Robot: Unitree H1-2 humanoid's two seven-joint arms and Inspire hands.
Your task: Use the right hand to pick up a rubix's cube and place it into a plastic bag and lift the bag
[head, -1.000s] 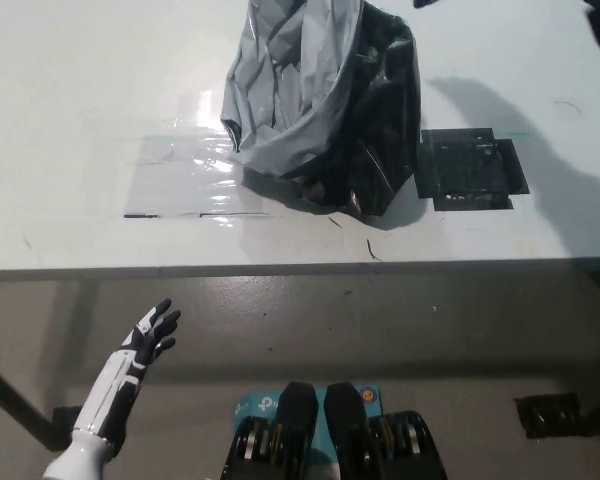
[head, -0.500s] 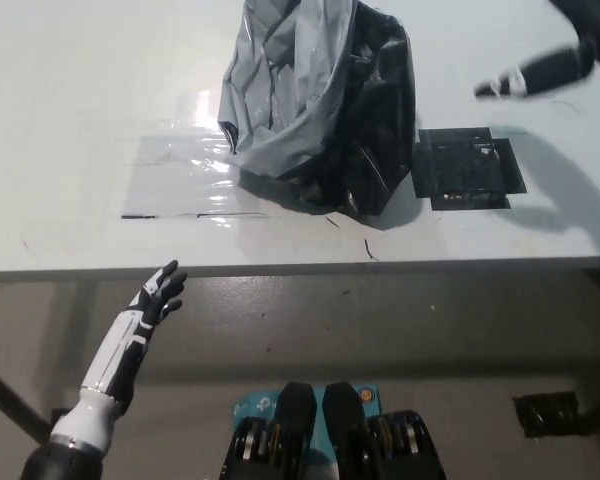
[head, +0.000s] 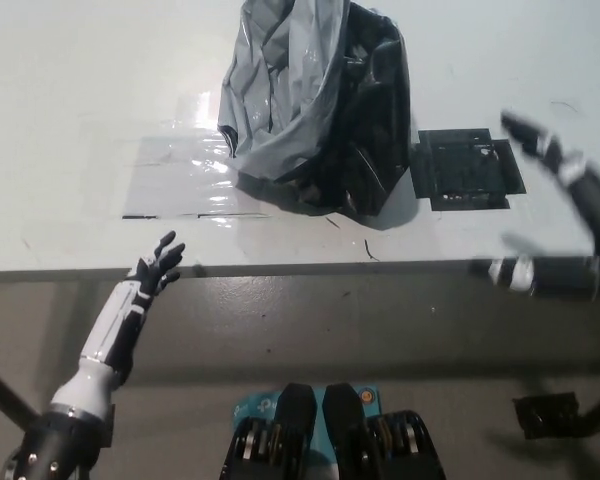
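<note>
Both hands apart-fingered, holding nothing: right hand (head: 565, 215) has swung down to 3 o'clock, away from the bag (head: 315, 105) slumped on the table (head: 70, 120) at 12, left hand (head: 158, 265) up at 8; cube unseen, bag unlifted.

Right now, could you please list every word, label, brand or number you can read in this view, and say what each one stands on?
No text can be read for certain.
Teal box on the floor at the bottom edge: white marks, possibly a logo, too small and too hidden to read.
Plastic bag: no print visible.
Dark plate on the table: no lettering visible.
</note>
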